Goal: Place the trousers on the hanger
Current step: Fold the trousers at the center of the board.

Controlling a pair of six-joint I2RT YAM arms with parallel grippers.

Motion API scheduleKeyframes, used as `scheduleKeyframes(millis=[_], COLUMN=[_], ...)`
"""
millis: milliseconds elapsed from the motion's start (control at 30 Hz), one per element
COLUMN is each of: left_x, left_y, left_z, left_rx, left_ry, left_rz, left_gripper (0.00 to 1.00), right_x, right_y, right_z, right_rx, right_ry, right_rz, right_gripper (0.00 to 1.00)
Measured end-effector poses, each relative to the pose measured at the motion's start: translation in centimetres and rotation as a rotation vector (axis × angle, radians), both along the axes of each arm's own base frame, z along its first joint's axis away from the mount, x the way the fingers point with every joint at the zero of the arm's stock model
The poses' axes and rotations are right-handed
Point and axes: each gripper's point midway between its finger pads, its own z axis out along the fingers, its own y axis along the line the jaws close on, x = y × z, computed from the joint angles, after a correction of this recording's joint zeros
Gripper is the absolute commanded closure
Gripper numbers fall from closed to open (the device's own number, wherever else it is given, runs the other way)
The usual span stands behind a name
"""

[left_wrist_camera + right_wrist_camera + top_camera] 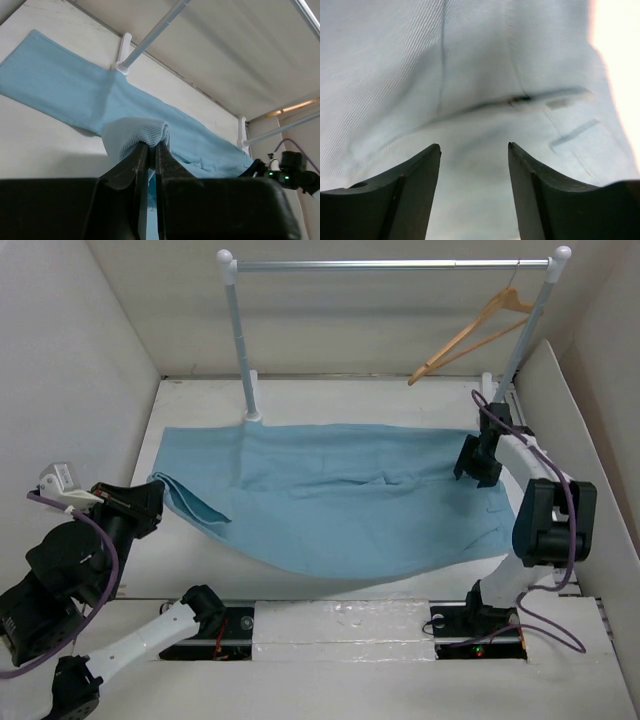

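Note:
The light blue trousers [330, 505] lie spread across the table, legs toward the left. My left gripper [155, 502] is shut on a folded leg end [142, 131] at the left side, lifting it high. My right gripper [478, 462] is open just above the cloth [470, 90] at the right end, where a seam and a dark mark show. The wooden hanger [475, 335] hangs by its hook from the rail at the back right, tilted down to the left.
A white-and-silver clothes rail [390, 264] stands at the back on two posts [243, 340]. White walls enclose the table on the left, back and right. A purple cable [560, 490] loops along the right arm.

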Motion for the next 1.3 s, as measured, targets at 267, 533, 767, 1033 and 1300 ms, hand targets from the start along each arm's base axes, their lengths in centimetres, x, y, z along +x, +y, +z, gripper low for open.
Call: scheduleKeyframes(millis=[267, 533, 767, 1033, 1300], left_x=[0.5, 0.4, 0.2, 0.2, 0.2], left_y=[-0.6, -1.0, -1.1, -0.4, 1.9], left_z=[-0.4, 0.1, 0.1, -0.1, 0.5], left_rx=[0.036, 0.034, 0.036, 0.061, 0.099], left_ry=[-0.002, -0.024, -0.029, -0.025, -0.039], left_rz=[-0.018, -0.048, -0.068, -0.037, 0.066], left_gripper=[1.00, 1.00, 1.00, 1.00, 1.00], right_x=[-9.2, -19.7, -19.6, -19.1, -17.2], right_y=[-1.7, -2.8, -2.9, -3.3, -5.5], right_z=[5.0, -2.2, -3.9, -4.1, 1.3], right_rx=[-0.020, 0.074, 0.113, 0.107, 0.003], right_ry=[-0.238, -0.137, -0.025, -0.015, -0.119], right_rz=[-0.242, -0.651, -0.718, -0.733, -0.581], right_gripper=[0.35, 0.41, 0.40, 0.99, 1.00])
